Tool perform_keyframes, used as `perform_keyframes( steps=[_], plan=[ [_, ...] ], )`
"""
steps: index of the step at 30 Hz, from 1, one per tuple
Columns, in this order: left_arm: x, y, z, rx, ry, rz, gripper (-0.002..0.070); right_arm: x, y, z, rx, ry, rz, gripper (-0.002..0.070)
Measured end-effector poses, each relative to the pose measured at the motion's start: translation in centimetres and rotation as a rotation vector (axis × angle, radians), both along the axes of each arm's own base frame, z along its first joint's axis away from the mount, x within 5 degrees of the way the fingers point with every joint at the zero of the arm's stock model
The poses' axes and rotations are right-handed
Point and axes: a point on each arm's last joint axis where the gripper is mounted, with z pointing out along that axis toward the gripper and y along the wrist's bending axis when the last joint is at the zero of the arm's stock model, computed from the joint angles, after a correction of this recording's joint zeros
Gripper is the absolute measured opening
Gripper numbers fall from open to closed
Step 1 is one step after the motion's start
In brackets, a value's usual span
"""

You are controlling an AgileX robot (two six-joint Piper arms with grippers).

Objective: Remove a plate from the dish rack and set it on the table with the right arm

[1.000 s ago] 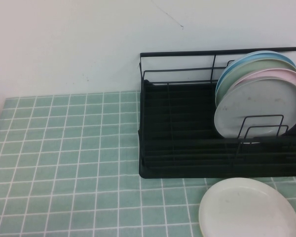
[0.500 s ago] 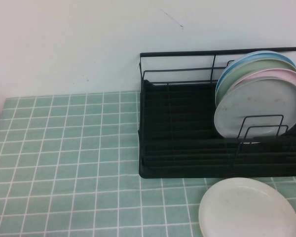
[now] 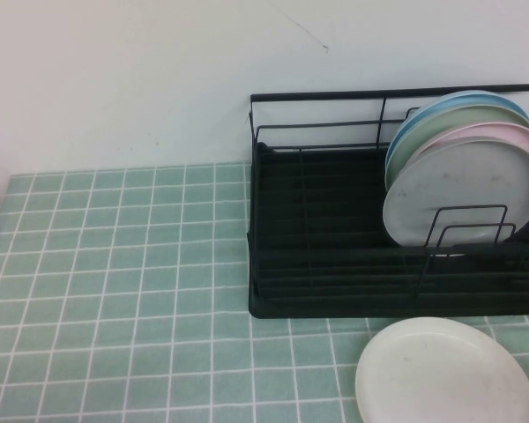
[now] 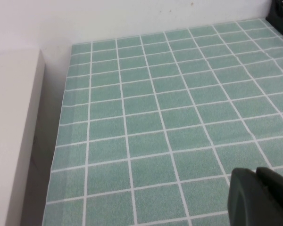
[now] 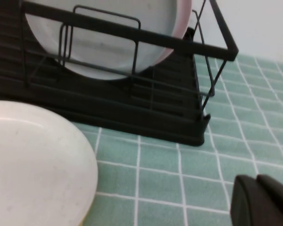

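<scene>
4 pastel plates (image 3: 465, 167), white wall (image 3: 159, 70)

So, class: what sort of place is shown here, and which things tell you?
Probably a kitchen-style tabletop set up for a dishwashing task: a dish rack holding upright plates, and an off-white plate lying on the checked table.

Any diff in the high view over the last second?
Nothing visibly changed. The plate lies flat on the table in front of the dish rack, four plates standing in it. Right gripper shut beside the plate, holding nothing; left gripper over bare cloth.
</scene>
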Motion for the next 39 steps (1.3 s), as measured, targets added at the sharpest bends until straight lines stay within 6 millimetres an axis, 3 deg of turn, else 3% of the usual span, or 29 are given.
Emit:
perform_keyframes(
  steps=[39],
  plan=[
    [0.0, 0.0, 0.0, 0.0, 0.0, 0.0, -0.0003, -0.08, 0.04, -0.08, 0.047, 0.021, -0.01, 0.0]
  ],
)
